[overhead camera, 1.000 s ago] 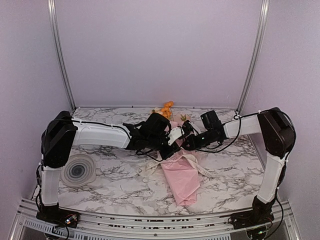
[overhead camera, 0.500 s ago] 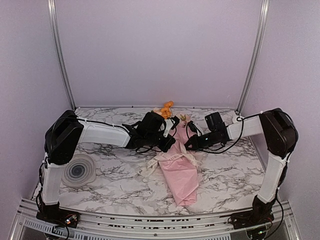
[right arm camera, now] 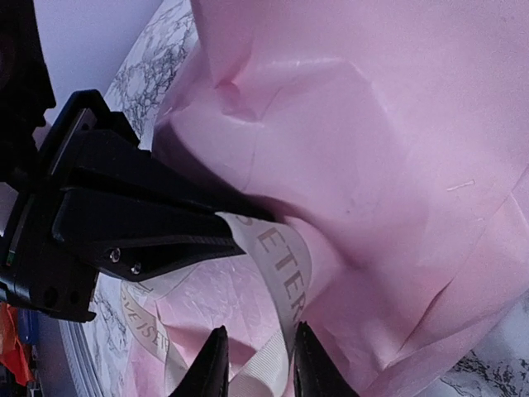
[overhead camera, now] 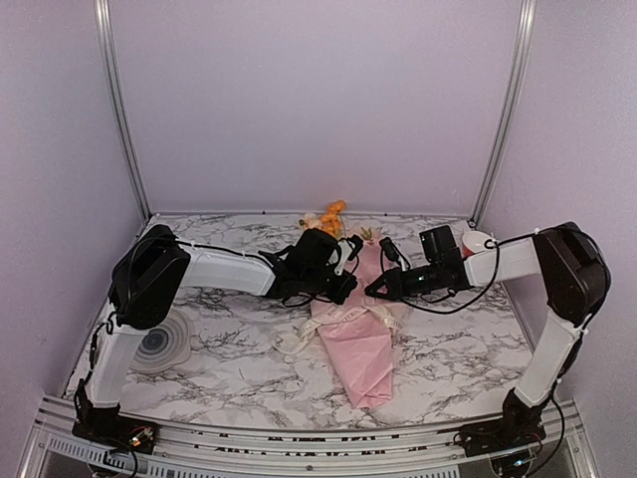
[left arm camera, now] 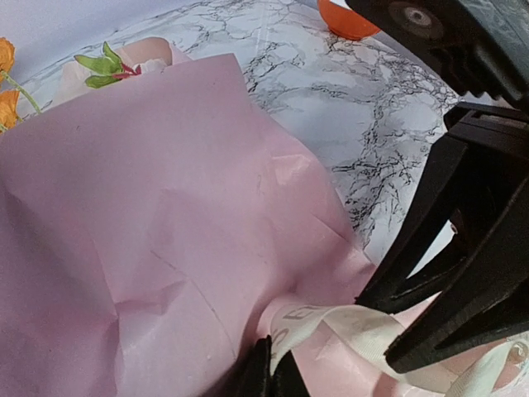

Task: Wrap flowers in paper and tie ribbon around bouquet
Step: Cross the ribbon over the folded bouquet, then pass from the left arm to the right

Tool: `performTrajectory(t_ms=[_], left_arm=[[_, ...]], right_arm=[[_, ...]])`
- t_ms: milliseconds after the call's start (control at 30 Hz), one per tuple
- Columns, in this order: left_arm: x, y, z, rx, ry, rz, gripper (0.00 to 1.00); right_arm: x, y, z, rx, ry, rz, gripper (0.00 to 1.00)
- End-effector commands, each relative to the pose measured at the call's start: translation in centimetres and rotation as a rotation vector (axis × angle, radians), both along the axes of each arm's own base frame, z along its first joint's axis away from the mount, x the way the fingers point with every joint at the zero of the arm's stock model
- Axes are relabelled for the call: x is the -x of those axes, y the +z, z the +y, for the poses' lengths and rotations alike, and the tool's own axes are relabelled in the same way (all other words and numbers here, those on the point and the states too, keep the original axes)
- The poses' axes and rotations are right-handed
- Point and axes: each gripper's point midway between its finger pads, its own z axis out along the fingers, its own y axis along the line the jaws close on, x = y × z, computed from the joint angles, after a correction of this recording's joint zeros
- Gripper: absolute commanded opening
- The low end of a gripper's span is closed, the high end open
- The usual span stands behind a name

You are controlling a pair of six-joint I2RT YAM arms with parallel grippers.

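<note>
Two arms are close together at the bouquet's waist, working at its tie.
It lies at the middle of the marble table, orange blossoms toward 12 o'clock and narrow end toward 6 o'clock. A second ago both wrists were also close together at its waist. Now the left gripper sits at the waist's 9 o'clock and the right gripper at 3 o'clock. The cream ribbon crosses the pinched pink paper between them, so the tie seems not finished. The left jaws are closed on the ribbon. The right jaws stand slightly parted with ribbon between them, and the views do not show whether they still pinch it.
</note>
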Motion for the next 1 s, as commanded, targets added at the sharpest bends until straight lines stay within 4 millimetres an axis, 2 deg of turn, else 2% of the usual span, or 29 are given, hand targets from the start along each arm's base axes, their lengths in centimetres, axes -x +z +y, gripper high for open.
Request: performTrajectory(t_ms=[0, 100, 167, 300, 433, 600, 667, 733, 833, 967], left_arm=[[0.3, -3.2, 0.9, -0.069, 0.012, 0.064, 0.00], [0.3, -3.3, 0.9, -0.071, 0.010, 0.063, 0.00], [0.4, -3.4, 0.9, -0.070, 0.006, 0.064, 0.00], [0.5, -3.2, 0.8, -0.065, -0.003, 0.063, 0.00], [0.6, -3.1, 0.8, -0.067, -0.010, 0.061, 0.00], [0.8, -3.2, 0.7, -0.064, -0.023, 0.064, 0.00], [0.8, -3.3, 0.7, -0.066, -0.022, 0.063, 0.00], [0.8, -3.3, 0.7, -0.069, -0.021, 0.061, 0.00], [0.8, -2.2, 0.9, -0.068, -0.026, 0.036, 0.14], [1.1, 2.2, 0.8, -0.079, -0.085, -0.053, 0.37]], right_arm=[[0.3, 2.1, 0.4, -0.063, 0.031, -0.053, 0.34], [0.6, 2.3, 0.5, -0.077, 0.043, -0.057, 0.41], [0.5, 2.0, 0.7, -0.079, 0.041, -0.052, 0.43], [-0.2, 0.4, 1.2, -0.071, 0.037, -0.017, 0.35], [-1.5, 0.1, 1.7, -0.086, 0.024, -0.006, 0.25], [-2.2, -0.3, 1.2, -0.041, -0.018, -0.022, 0.30], [-2.3, -0.9, 1.0, -0.023, -0.029, -0.015, 0.20], [-2.3, -1.3, 0.9, -0.014, -0.036, -0.005, 0.00], [-3.0, -1.9, -0.3, 0.036, -0.100, -0.003, 0.00], [-3.7, -3.4, -1.4, 0.103, -0.153, 0.024, 0.00]])
